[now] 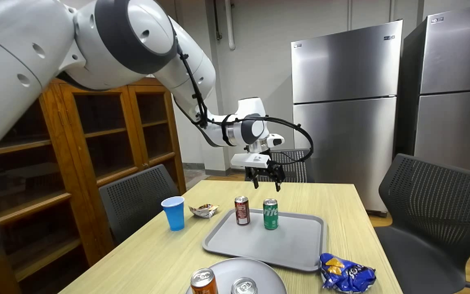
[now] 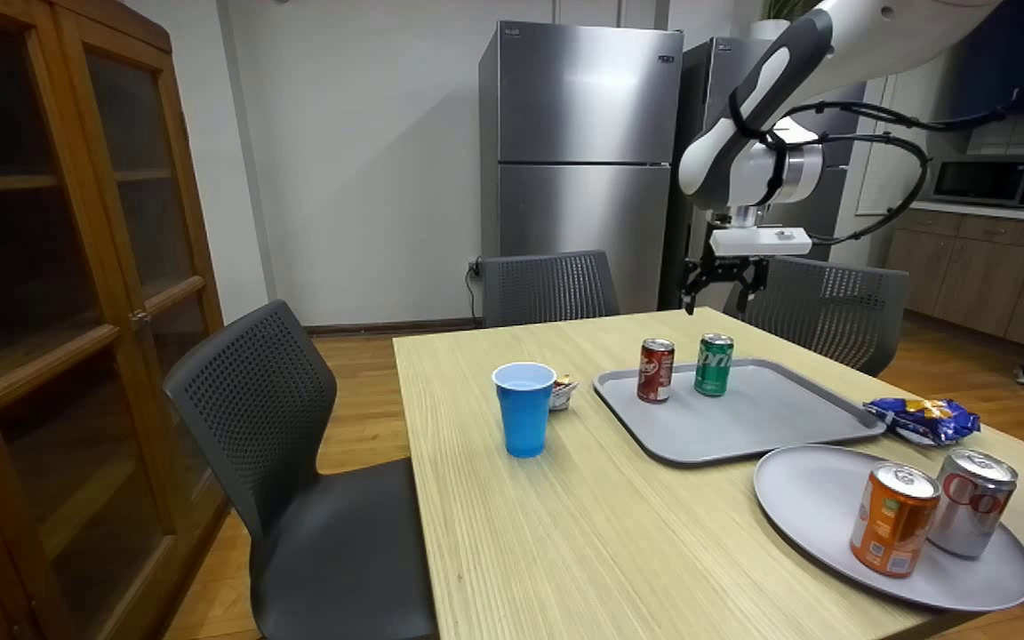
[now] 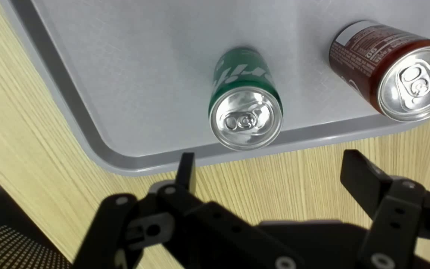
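Note:
My gripper hangs open over the table, with nothing between its black fingers. In both exterior views it stands above and behind the cans, apart from everything. A green soda can is the thing nearest to it and stands upright on a grey rectangular tray. Beside that can, a dark red can is also upright on the tray. From the wrist, the green can lies just beyond the fingertips, inside the tray's edge, and the red can is farther right.
A round grey plate holds an orange can and a silver can. A blue snack bag lies by the tray's corner. Across from it are a blue cup and a crumpled wrapper. Chairs surround the table.

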`<action>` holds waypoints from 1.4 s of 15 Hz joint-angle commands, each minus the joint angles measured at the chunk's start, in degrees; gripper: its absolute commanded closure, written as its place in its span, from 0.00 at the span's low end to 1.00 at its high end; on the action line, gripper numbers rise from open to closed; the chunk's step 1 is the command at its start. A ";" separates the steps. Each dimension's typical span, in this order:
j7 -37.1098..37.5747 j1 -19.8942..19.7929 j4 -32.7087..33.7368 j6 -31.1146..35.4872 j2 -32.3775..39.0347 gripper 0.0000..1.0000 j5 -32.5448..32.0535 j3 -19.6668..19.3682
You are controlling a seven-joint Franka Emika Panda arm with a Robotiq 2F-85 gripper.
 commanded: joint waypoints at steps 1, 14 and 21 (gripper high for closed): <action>-3.62 -1.14 -9.46 3.10 -7.00 0.00 -0.67 1.38; -2.62 1.10 -30.74 8.49 -20.96 0.00 -2.02 0.20; -0.58 3.57 -41.97 10.08 -28.27 0.00 -7.00 -1.06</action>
